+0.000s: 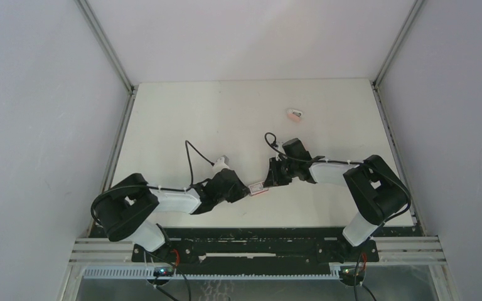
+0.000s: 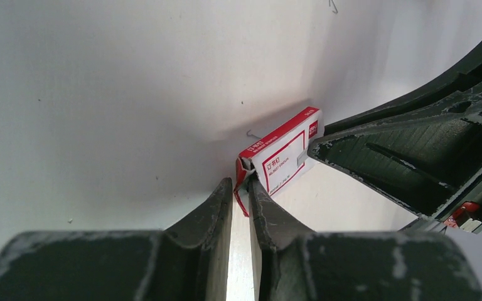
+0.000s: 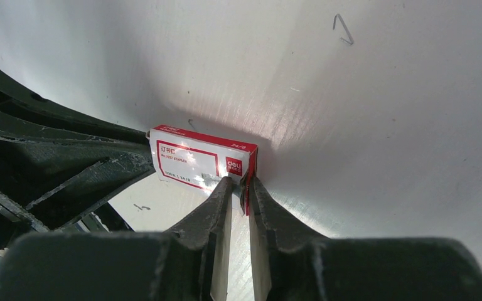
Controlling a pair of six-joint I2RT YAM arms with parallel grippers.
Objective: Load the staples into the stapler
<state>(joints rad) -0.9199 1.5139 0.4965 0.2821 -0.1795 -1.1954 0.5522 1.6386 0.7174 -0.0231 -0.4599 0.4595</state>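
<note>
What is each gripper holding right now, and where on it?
Both hold the staple box: the left gripper pinches one short end, the right gripper the opposite end.

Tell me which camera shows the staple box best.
Right wrist: the staple box faces it, label large and lit. Left wrist shows it angled, one edge covered. Top external shows only a tiny speck.
</note>
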